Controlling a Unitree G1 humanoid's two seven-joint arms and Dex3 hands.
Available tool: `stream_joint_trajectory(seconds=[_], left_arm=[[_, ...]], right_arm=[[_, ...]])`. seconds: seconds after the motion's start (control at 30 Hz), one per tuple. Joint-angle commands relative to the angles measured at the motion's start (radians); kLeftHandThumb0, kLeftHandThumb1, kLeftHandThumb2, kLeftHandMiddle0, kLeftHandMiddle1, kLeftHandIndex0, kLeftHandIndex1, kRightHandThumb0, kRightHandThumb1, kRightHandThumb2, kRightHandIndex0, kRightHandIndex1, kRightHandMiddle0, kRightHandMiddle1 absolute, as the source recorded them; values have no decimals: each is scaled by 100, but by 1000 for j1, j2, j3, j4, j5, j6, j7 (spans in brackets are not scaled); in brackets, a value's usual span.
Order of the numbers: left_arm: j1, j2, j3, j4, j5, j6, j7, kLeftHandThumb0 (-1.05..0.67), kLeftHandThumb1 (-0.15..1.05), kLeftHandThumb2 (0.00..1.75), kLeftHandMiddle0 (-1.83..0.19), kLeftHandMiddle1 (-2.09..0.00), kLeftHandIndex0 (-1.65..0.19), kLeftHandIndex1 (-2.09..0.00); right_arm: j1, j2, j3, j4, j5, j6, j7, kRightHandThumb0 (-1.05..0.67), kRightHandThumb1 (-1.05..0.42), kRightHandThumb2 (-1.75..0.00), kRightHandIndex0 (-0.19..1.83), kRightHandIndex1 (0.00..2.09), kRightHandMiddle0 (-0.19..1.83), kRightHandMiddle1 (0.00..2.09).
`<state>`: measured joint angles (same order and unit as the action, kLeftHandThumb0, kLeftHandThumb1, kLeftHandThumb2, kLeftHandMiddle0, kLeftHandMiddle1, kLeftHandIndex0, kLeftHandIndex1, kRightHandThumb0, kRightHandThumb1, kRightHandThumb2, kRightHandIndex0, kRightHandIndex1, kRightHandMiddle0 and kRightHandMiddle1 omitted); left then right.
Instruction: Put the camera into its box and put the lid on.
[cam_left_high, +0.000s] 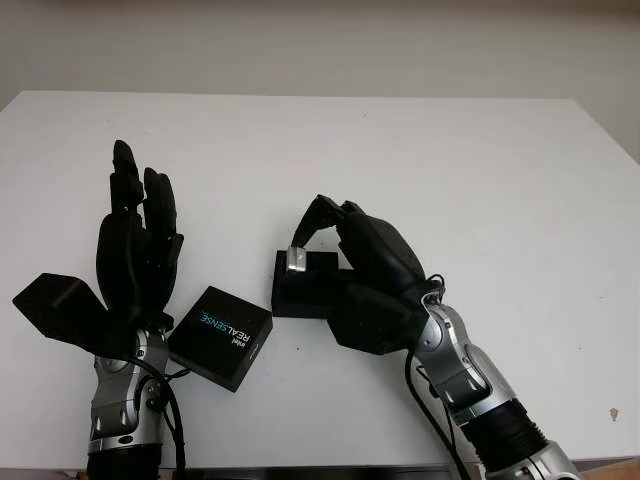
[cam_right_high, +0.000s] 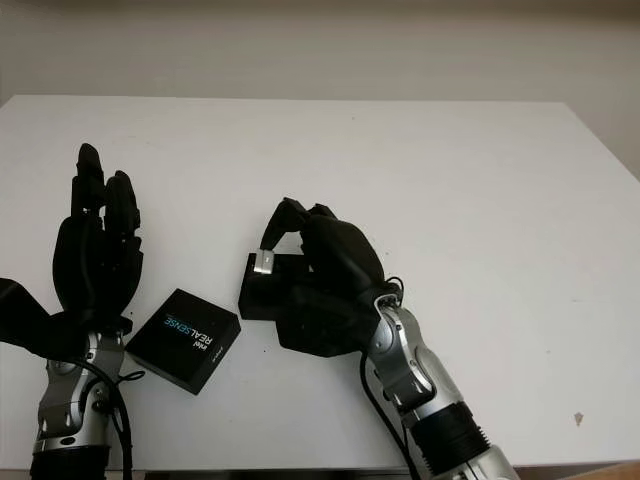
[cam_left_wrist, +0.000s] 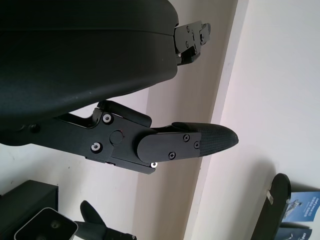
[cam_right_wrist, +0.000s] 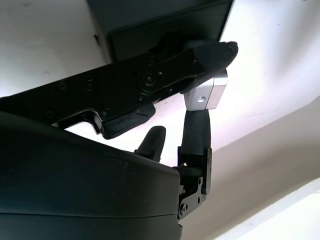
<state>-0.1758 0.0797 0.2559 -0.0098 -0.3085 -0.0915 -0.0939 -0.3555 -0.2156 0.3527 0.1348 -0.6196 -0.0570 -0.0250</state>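
Right hand (cam_left_high: 318, 235): I saw its fingers pinched on the camera (cam_left_high: 297, 260), a small silver block, held over the box's left end.
Camera: just above or touching the box rim; I couldn't tell which, and it did not look seated.
Box (cam_left_high: 305, 285): black, open, on the white table (cam_left_high: 480, 180) under the right fingertips.
Lid (cam_left_high: 220, 336): black with printed lettering, flat on the table just left of the box, not touching it as far as I could see.
Left hand (cam_left_high: 135, 235): open, holding nothing, raised at the left of the table beside the lid.
Done: camera gripped and brought to the box, by my read.
Left: lower and release the camera into the box, then fit the lid.
Risk: the right hand covered part of the box, so I couldn't check seating.
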Motion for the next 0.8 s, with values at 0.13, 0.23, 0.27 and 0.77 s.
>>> stream_joint_trajectory(seconds=[0.13,0.23,0.27,0.77], left_arm=[[6,11,3,-16,4,-5,-6,-67,105,43,19,0,19,0],[7,12,5,-15,-4,-5,-16,-66,105,43,19,0,19,0],[7,11,6,-15,-7,-5,-17,-66,105,43,19,0,19,0],[5,7,10,-18,-7,-4,-15,-66,105,42,19,0,19,0]], right_arm=[[40,-29,27,4,-46,-14,-7,-35,-101,-6,6,119,33,170],[46,-39,33,4,-65,-18,-14,-35,-101,-5,6,118,33,167],[48,-41,33,4,-68,-19,-15,-34,-101,-5,7,117,33,166],[83,-83,70,-44,-179,14,18,-41,-101,-5,9,111,35,156]])
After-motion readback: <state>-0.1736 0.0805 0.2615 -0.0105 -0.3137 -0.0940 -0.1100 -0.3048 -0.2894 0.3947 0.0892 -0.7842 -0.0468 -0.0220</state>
